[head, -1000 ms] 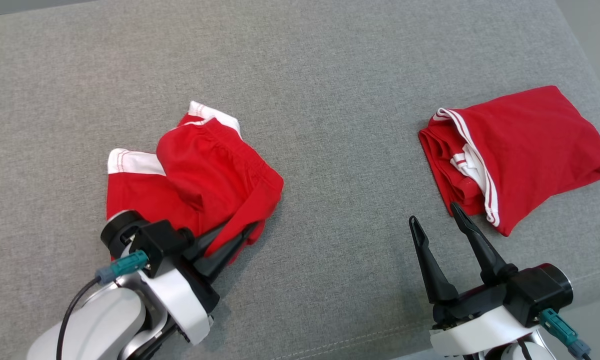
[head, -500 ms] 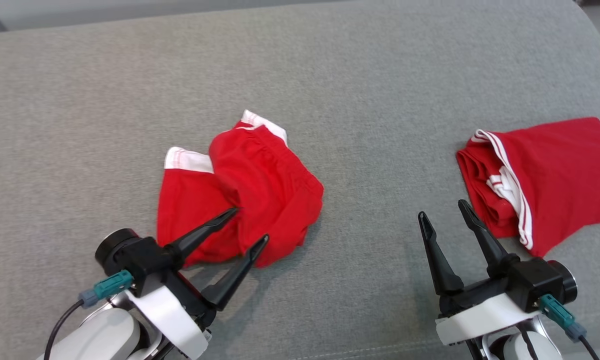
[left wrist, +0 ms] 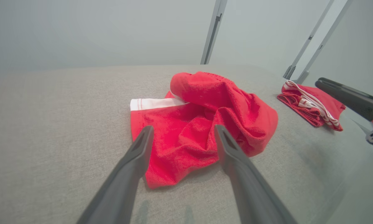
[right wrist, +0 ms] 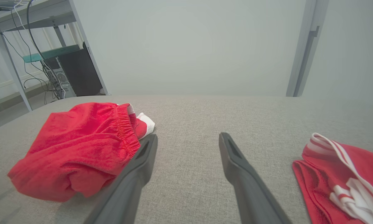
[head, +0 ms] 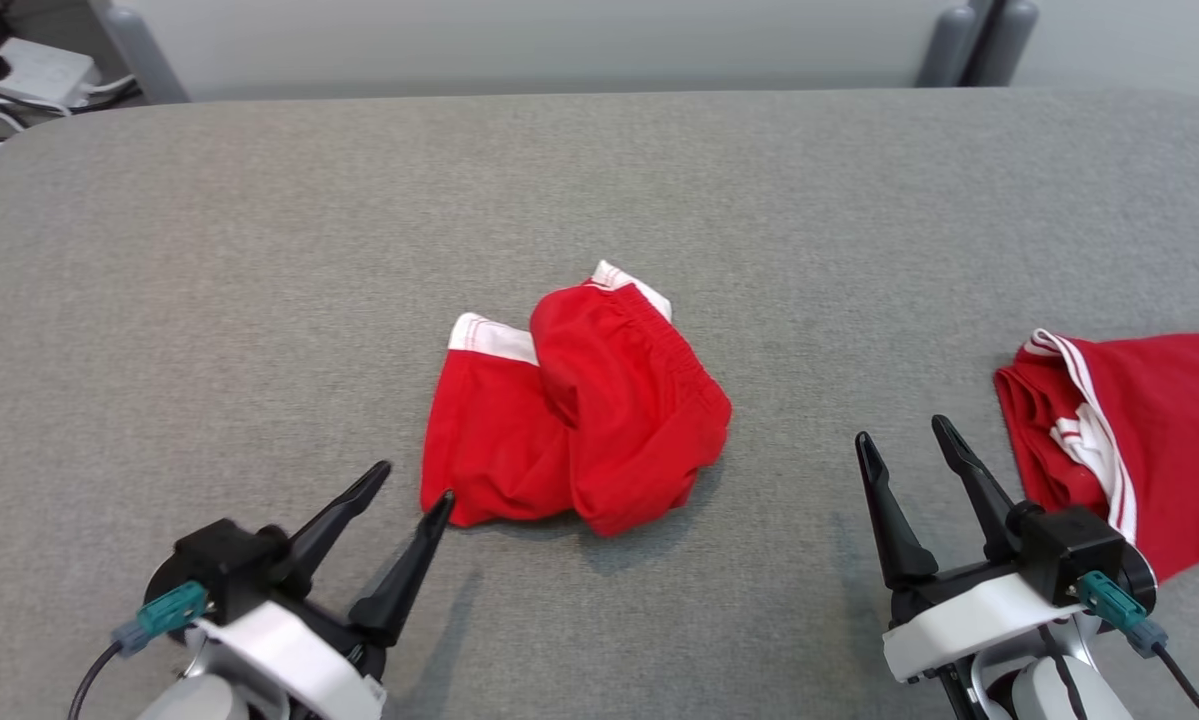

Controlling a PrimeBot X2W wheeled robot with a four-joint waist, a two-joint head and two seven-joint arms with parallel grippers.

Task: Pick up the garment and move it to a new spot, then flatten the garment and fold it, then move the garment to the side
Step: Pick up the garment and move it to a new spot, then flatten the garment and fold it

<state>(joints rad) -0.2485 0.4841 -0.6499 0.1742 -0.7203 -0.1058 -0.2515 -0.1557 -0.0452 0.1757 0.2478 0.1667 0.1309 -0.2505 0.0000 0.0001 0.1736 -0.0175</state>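
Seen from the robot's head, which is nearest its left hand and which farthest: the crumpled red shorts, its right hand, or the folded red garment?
From the left hand:
1. The crumpled red shorts, just ahead and to its right.
2. The right hand, across at the lower right.
3. The folded red garment, at the far right edge, beyond the right hand.

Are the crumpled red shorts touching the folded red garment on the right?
Apart. The head view shows a wide stretch of bare grey surface between the crumpled shorts and the folded garment.
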